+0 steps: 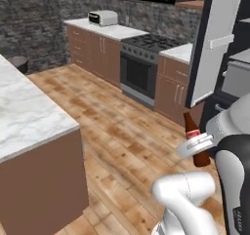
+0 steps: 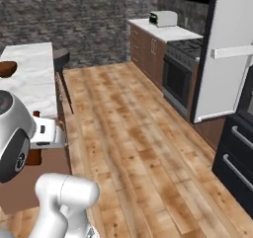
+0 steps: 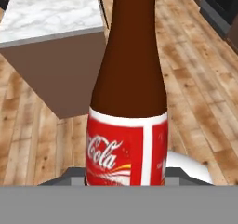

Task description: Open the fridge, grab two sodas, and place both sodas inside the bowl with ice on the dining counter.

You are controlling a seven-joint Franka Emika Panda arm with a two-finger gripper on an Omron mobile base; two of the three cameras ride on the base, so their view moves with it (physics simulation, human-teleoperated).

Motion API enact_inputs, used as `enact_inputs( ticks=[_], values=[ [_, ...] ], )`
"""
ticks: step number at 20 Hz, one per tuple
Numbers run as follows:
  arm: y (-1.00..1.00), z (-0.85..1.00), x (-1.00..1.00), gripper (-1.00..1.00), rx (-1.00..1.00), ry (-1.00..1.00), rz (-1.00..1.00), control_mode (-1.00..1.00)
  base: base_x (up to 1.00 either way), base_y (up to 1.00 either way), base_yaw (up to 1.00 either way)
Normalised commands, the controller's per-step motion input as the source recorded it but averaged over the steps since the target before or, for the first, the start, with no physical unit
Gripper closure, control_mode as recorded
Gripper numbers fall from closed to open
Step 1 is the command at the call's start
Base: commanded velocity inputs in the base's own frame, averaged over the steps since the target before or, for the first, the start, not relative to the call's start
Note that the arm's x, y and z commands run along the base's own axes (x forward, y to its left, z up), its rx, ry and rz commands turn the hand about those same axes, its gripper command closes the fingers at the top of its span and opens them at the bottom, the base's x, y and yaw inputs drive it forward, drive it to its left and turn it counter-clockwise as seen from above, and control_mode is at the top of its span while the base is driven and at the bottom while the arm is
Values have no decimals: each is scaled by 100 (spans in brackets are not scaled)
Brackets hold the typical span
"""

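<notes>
1. The robot's pincer (image 1: 197, 142) pinches a dark brown glass soda bottle with a red label (image 1: 195, 144) at label height; the bottle stands upright in the grip, neck up, carried over the wooden plank floor (image 1: 127, 141) between the kitchen units and the long white marble dining surface (image 1: 24, 112).
2. In the hand view the bottle (image 3: 128, 102) stands close before the camera, with a corner of the marble surface (image 3: 51, 9) beyond it.
3. The round dark brown bowl (image 2: 7, 68) sits on that marble surface (image 2: 32, 79), at the left edge of the right base view and well apart from the bottle (image 2: 33, 153).
4. The step in hand appears to be the carry to the bowl. Done well, the grip holds firm, the bottle travels upright, and it rises above the slab's edge before crossing over.
5. The release likely wants the bottle low over the bowl's centre.
6. The tall black fridge's door (image 1: 212, 44) hangs open at right, so a wide swing could clip it.
</notes>
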Motion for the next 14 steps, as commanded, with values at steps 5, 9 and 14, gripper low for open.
enact_inputs(
  ticks=[5,9,14],
  values=[
    [0,0,0,100,0,0,0,100,-39,88,18],
    [0,0,0,100,0,0,0,100,-20,100,11],
    [0,0,0,100,0,0,0,100,-1,100,1]
  ],
)
